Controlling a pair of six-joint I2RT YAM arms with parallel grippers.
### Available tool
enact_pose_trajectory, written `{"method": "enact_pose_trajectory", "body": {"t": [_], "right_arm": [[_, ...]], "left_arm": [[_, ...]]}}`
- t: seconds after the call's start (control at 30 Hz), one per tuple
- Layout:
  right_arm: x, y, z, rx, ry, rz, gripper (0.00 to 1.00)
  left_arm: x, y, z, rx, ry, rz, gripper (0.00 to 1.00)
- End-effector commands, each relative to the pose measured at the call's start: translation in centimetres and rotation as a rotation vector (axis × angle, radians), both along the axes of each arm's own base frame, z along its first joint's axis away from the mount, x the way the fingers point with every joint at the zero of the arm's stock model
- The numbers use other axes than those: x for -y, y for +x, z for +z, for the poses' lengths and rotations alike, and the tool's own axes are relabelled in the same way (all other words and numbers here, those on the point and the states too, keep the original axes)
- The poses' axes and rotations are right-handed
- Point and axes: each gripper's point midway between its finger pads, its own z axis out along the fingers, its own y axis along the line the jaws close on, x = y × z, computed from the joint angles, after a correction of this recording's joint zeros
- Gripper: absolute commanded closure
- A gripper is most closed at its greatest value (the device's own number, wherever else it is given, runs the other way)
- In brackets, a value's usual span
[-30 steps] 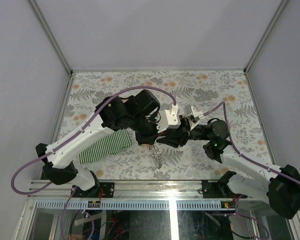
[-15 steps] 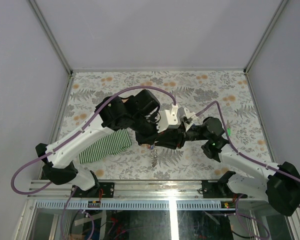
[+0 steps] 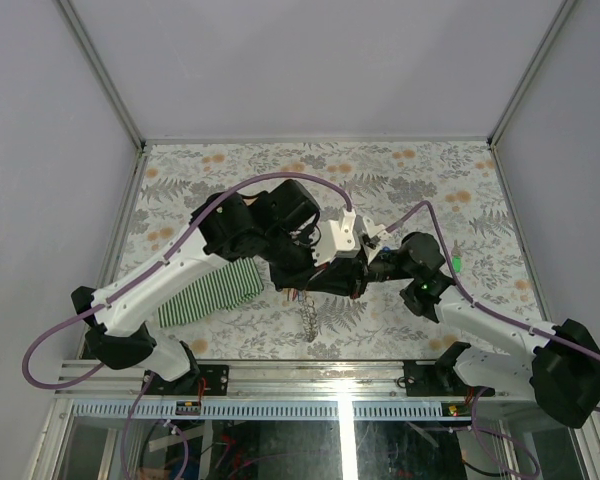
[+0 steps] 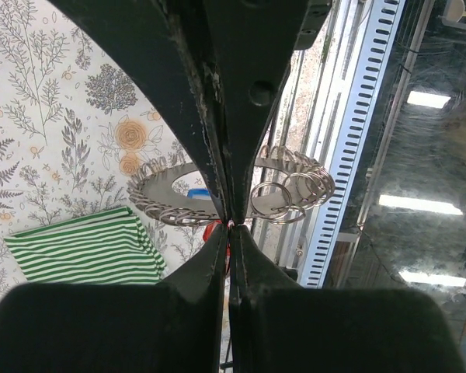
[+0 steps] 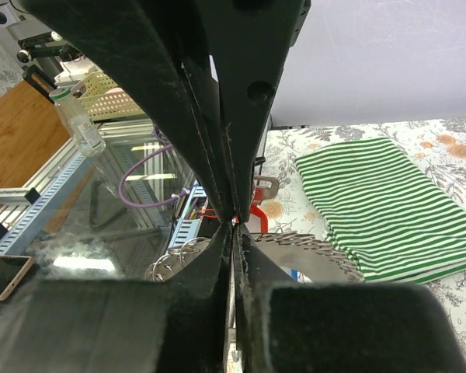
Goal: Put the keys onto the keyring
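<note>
My left gripper [image 4: 229, 225] pinches the keyring [image 4: 167, 186], which lies crosswise at its tips. The right gripper [image 5: 234, 225], clenched against the keyring, grips something I can't make out.

**A:** The keyring [image 4: 171, 214]? Thin, bright, silvery metal, toothed along its rim and catching the light.

**B:** The small loops on it are of the same polished metal. A red scrap shows at the fingertips, perhaps plastic, but too little of it is visible to say.

**A:** The left claw [image 4: 229, 221] and right claw [image 5: 233, 224] are black, matt and hard-looking, with scuffed pale edges.

**B:** The striped cloth [image 5: 380, 206] is soft woven fabric, green and white, with no sheen.

**A:** The surface [image 4: 39, 93] has a matt floral print. The purple cable [image 3: 280, 178] has a smooth, faintly glossy sheath.
</note>
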Motion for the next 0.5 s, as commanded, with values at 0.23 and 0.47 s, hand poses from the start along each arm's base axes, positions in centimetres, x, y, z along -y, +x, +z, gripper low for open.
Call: {"method": "enact_pose_trajectory", "body": {"t": [0.23, 0.47], "right_arm": [[0.6, -0.5, 6.6, 0.142, 0.117, -0.041, 1.0], [1.7, -1.1, 10.1, 0.208, 0.096, -0.07, 1.0]], "left_arm": [[1.2, 0.0, 4.6, 0.132, -0.237, -0.042, 0.81], [1.7, -0.4, 9.5, 0.296, -0.537, -0.063, 0.64]]}}
